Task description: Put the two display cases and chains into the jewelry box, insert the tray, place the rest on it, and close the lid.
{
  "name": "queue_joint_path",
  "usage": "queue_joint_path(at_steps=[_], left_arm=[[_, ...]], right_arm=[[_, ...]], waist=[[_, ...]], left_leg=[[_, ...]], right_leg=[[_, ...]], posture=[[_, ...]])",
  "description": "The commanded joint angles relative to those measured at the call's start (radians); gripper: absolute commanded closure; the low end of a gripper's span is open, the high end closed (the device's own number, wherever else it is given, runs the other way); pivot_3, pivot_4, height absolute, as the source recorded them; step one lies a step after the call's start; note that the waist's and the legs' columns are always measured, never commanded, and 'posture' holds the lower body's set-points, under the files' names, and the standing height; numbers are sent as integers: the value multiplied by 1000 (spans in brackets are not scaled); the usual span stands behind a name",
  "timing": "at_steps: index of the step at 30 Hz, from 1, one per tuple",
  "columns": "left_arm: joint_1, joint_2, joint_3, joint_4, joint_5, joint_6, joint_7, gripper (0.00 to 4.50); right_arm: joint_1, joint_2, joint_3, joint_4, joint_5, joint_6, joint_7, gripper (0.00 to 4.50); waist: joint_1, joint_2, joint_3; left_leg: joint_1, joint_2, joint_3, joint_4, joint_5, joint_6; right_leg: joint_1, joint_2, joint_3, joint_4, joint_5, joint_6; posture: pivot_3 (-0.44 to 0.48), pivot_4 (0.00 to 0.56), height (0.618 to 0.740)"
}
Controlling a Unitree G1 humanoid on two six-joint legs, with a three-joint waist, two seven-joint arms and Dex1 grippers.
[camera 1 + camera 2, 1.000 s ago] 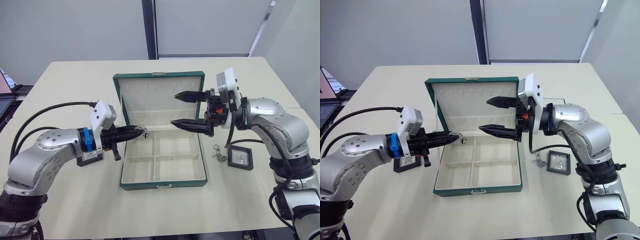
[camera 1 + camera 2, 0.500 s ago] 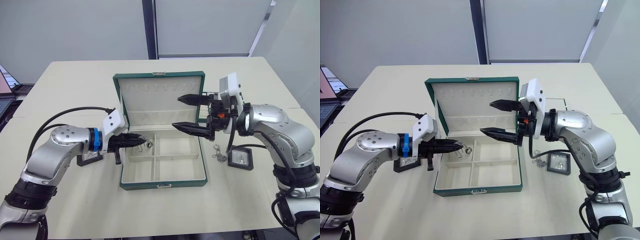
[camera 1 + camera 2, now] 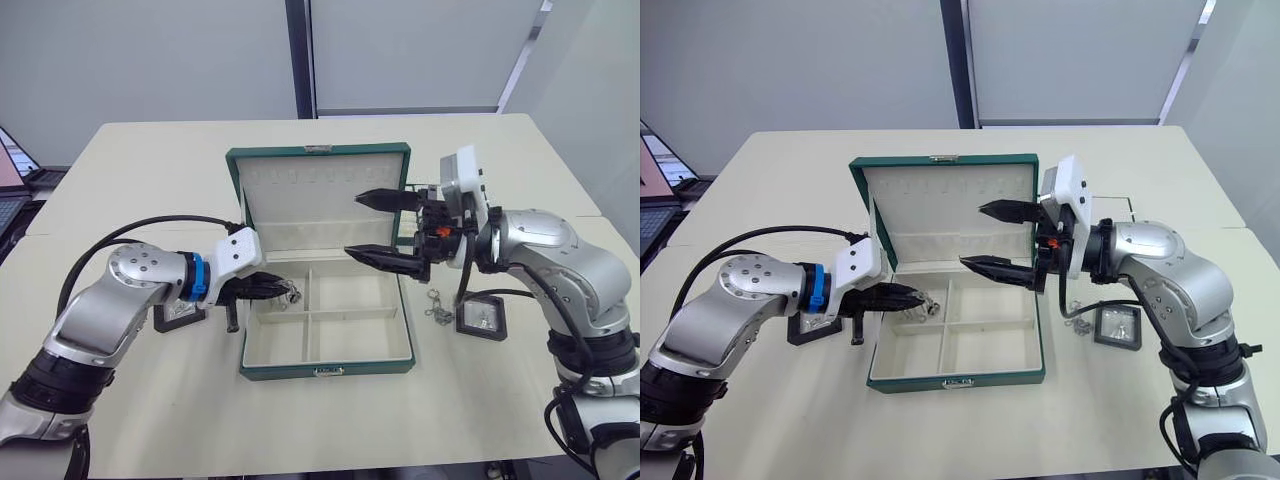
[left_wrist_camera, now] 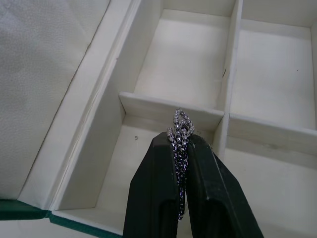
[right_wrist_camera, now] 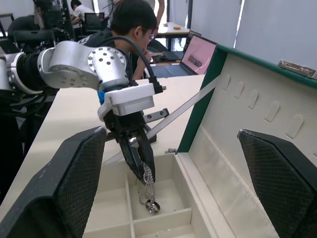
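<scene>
Looking over my arms, nearest me is the jewelry box (image 3: 326,330), open on the table (image 3: 150,160) with its four cream compartments bare. My left gripper (image 3: 276,290) is pinched on a chain (image 4: 182,133), dangling it over the rear left compartment. One display case (image 3: 482,317) sits right of the box with a second chain (image 3: 436,307) just beside it; the other case (image 3: 178,314) is tucked under my left arm. My right gripper (image 3: 382,226) hangs spread wide above the box's right rear. Behind it the lid (image 3: 318,200) stands upright.
</scene>
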Motion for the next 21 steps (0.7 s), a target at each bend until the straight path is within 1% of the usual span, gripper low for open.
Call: queue_joint_path(at_steps=[1, 8, 10, 11, 14, 21], left_arm=[[-17, 4, 17, -6, 13, -10, -7, 4461], [-25, -13, 24, 1, 18, -10, -4, 4461], [-24, -15, 27, 1, 17, -6, 0, 3856], [-24, -17, 29, 2, 17, -4, 3, 3714], [-24, -20, 34, 4, 18, -5, 6, 2870], [-27, -29, 47, -7, -4, 8, 11, 738]], right_arm=[[2, -11, -9, -39, 18, -4, 12, 0], [1, -14, -7, -33, 13, -8, 12, 0], [1, -14, -7, -32, 12, -9, 13, 0], [1, -14, -7, -30, 11, -10, 14, 0], [-1, -13, -7, -26, 10, -12, 18, 0], [-7, -10, -6, -18, 6, -16, 27, 0]], waist=[[0, 0, 0], [0, 0, 0], [0, 0, 0], [0, 0, 0], [0, 0, 0], [0, 0, 0]], left_leg=[[0, 0, 0, 0, 0, 0], [0, 0, 0, 0, 0, 0], [0, 0, 0, 0, 0, 0], [0, 0, 0, 0, 0, 0], [0, 0, 0, 0, 0, 0], [0, 0, 0, 1, 0, 0]], right_leg=[[0, 0, 0, 0, 0, 0], [0, 0, 0, 0, 0, 0], [0, 0, 0, 0, 0, 0], [0, 0, 0, 0, 0, 0], [0, 0, 0, 0, 0, 0], [0, 0, -1, 1, 0, 0]], posture=[[0, 150, 740], [0, 150, 740], [0, 150, 740], [0, 150, 740], [0, 150, 740], [0, 150, 740]])
